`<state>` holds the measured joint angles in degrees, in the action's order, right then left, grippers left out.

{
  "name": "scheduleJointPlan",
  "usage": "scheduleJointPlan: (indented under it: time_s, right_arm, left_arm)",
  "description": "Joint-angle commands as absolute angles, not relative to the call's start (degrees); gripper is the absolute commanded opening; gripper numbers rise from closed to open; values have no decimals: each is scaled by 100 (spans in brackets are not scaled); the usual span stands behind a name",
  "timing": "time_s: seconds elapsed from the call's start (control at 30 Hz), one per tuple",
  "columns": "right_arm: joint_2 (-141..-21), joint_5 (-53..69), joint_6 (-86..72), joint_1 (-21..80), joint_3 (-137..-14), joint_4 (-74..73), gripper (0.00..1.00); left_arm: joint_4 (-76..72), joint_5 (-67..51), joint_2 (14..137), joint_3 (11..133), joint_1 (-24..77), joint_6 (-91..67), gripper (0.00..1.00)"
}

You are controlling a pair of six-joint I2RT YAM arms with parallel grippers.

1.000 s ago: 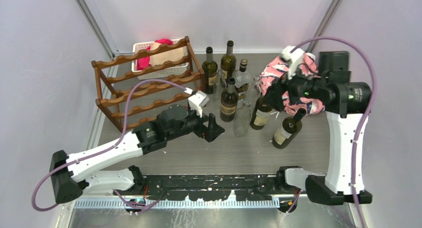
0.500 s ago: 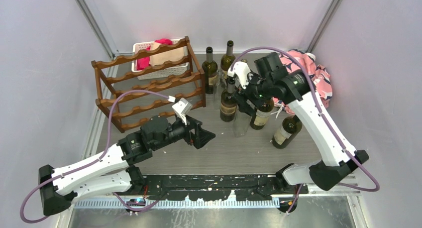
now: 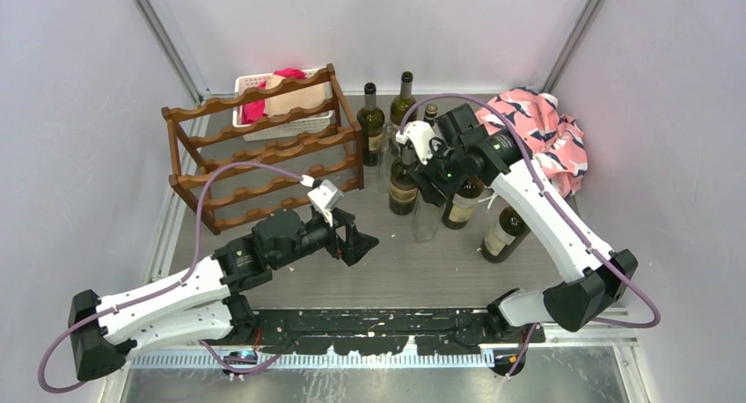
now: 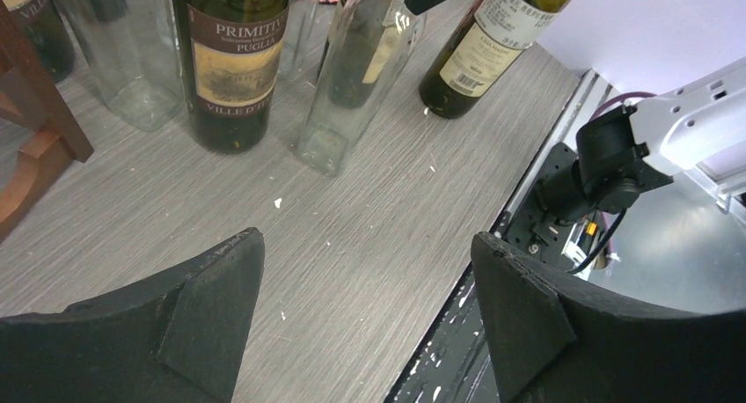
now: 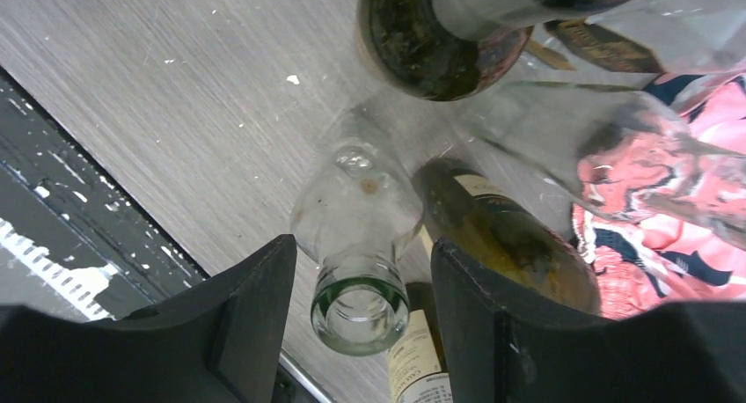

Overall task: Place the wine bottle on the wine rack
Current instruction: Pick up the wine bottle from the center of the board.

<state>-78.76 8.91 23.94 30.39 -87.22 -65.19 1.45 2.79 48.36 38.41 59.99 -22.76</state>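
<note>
Noting right claw [image 5: 362,253] straddling the clear wine bottle [image 5: 356,205] at its neck, mid-frame on the desk [image 3: 396,271], unclenched, gaps either side. We see left claw [image 4: 367,245] released, empty; wine rack [image 3: 264,148] upper left.

Left arm [image 3: 167,293] and right arm [image 3: 545,209]: white shells, black joints.
Purple cable [image 3: 201,211] on each, white wrist camera block [image 3: 325,194], black wedge fingers [image 4: 211,324]; black bases [image 3: 88,333] at 7 and 4 o'clock.

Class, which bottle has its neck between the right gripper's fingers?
The clear glass bottle: its open mouth sits between the fingers of the right gripper, while the dark bottles stand outside them.
</note>
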Motion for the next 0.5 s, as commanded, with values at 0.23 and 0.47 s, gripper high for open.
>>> scheduleJointPlan:
  time_s: [0.23,0.47]
  right_arm:
    - [-7687,1335,2119,3077,-8534,-6292,45]
    - [-7517,1870,2107,3070,-8779,-6637,3]
  left_arm:
    - [-657,300,4942,3667,6014,-1986,87]
    - [-873,150,5045,3584,6016,-1945,93]
